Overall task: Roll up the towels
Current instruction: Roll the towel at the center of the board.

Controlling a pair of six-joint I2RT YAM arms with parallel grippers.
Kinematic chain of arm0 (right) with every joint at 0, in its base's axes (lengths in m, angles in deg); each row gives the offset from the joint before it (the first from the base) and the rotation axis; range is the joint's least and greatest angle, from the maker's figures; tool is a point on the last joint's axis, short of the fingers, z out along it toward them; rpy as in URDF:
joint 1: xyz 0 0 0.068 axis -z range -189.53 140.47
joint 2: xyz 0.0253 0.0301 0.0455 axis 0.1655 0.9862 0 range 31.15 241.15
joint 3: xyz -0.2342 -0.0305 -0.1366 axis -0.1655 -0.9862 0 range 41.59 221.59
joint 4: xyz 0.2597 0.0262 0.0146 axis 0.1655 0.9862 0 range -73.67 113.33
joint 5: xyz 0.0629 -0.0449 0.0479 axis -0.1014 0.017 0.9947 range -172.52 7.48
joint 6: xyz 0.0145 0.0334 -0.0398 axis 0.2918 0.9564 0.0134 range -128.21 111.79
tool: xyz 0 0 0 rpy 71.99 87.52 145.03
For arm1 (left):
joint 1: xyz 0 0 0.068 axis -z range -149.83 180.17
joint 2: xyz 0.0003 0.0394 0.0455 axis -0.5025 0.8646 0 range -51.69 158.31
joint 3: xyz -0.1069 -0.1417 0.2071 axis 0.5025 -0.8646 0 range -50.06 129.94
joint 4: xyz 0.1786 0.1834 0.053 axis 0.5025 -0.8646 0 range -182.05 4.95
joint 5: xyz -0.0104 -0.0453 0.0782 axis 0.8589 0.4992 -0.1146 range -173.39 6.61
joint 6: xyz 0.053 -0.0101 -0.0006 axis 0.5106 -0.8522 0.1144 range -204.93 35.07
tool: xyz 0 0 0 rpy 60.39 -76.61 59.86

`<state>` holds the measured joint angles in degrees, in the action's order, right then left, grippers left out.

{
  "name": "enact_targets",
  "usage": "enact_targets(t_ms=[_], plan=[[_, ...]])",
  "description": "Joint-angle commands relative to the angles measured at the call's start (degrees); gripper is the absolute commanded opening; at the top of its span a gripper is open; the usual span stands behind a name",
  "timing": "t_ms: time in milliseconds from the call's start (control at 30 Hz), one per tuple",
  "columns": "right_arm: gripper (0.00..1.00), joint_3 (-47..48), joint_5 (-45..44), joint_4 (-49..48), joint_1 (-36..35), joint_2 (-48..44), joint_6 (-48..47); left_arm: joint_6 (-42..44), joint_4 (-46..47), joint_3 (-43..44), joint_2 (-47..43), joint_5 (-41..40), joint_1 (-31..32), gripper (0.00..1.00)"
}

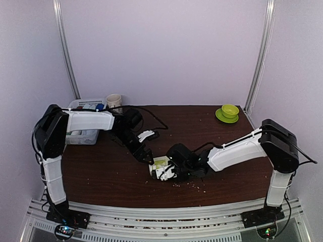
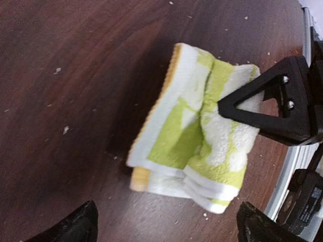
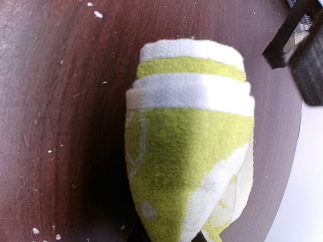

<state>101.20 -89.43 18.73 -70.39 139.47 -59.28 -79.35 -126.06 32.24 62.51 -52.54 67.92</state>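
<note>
Yellow-green towel (image 1: 160, 169) on the dark tabletop (image 1: 101, 171), lower middle of the top view, near the front edge; part-rolled, looks slack, more a flattened bundle than a firm cylinder.

Right arm's fingers (image 2: 295, 116) pinch it at its right edge in the left wrist view; in the right wrist view the cloth fills the frame, layered end at the top, and runs off the bottom toward the camera.

Left arm's fingers (image 2: 75, 227) spread wide at the bottom corners of their own view, holding nothing; the towel lies up-frame from them, apart.

Long axis: roughly top to bottom in both wrist views, tilted somewhat in the left one.

In the top view the left fingers sit just upper left of the towel, the right ones on its right side.

Judgement: the next move probably needs the left fingers to tuck or re-grip the loose end.

Writing: small label (image 2: 308, 201) on black hardware, lower right of the left wrist view, too small to read; the towel's white print shows no letters.
</note>
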Motion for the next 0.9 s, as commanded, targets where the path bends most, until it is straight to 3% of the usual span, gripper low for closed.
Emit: enact_targets(t_ms=[0,133,267,467,733,867], plan=[[0.00,1.11,5.40,11.24,0.06,-1.03,2.98,-4.92,5.89,-4.01,-8.78,-14.36,-0.47,0.98],[0.00,1.72,7.35,13.56,0.20,-1.09,4.14,-7.47,14.16,-11.39,-19.13,-27.09,-0.48,0.98],[0.00,3.55,10.18,17.10,0.78,0.03,5.12,-11.67,24.85,-20.68,-30.55,-33.85,-0.47,0.98],[0.00,8.90,17.65,25.19,2.49,2.20,6.80,-10.48,30.83,-27.02,-35.85,-33.52,0.48,0.98],[0.00,19.85,25.25,38.85,5.14,7.09,7.25,-2.79,45.14,-38.86,-41.13,-51.65,17.61,0.95],[0.00,25.64,28.09,45.38,6.65,11.31,7.39,-1.96,54.68,-48.18,-46.04,-50.56,21.00,0.85]])
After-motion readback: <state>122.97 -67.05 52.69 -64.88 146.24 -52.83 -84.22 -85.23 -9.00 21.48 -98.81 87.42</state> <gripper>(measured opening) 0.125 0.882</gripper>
